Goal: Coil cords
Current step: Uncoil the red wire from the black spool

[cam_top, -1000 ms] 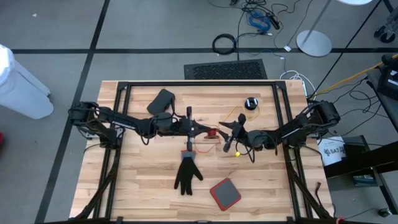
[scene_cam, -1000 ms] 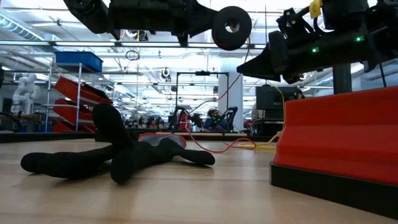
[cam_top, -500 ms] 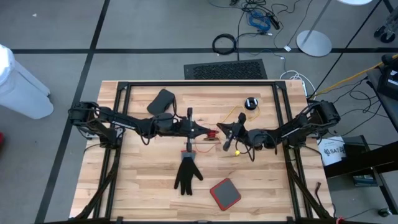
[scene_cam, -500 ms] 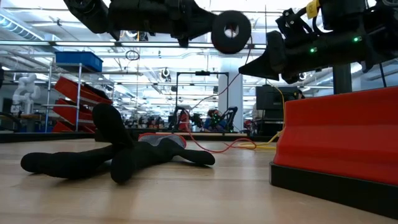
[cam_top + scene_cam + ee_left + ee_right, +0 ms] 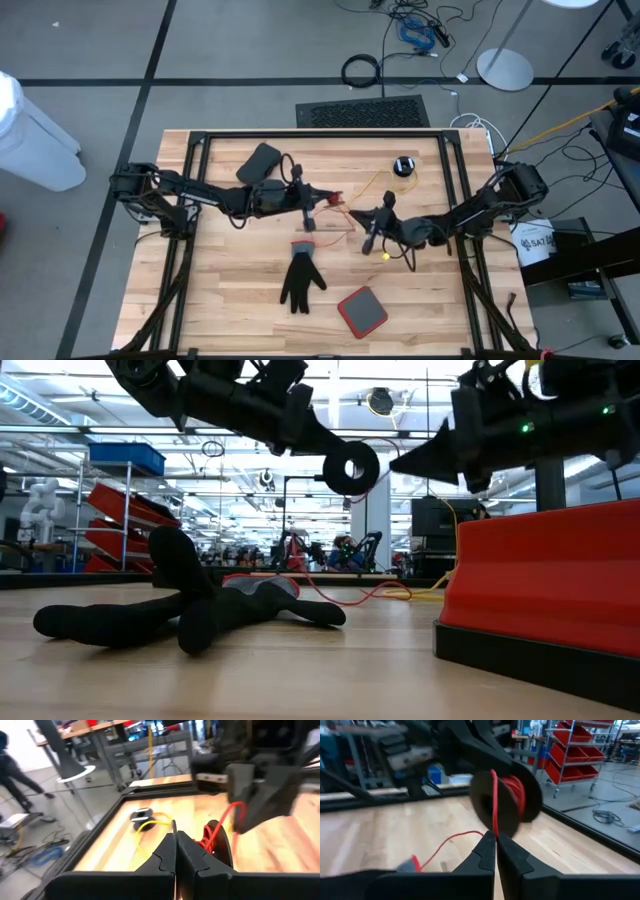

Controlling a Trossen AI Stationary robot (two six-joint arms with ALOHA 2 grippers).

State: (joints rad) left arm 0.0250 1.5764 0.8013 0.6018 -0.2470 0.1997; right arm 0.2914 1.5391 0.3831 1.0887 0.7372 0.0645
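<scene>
High view: my left hand [image 5: 312, 199] sits over the middle of the table [image 5: 230, 300], clenched on a black spool [image 5: 309, 214] wound with red cord [image 5: 330, 204], and I hold it raised so the cord can run free instead of dragging on the wood. My right hand [image 5: 372, 226] is just beside it. In the right wrist view its fingers [image 5: 485, 851] are pinched together right at the red strand coming off the spool [image 5: 505, 805]; I judge I am gripping that strand to guide it round the reel, though I cannot be sure the cord sits between the pads.

The left wrist view shows my left fingers [image 5: 167, 852] pressed shut at the spool's edge, the red windings just past them. Farther off, near the table's far edge, lies the black puck [image 5: 403, 166] with its yellow cord [image 5: 372, 184] trailing toward my right hand, loose and not yet coiled. The black glove [image 5: 301, 276] lies close to the work, the red case [image 5: 361, 311] well apart from it.
</scene>
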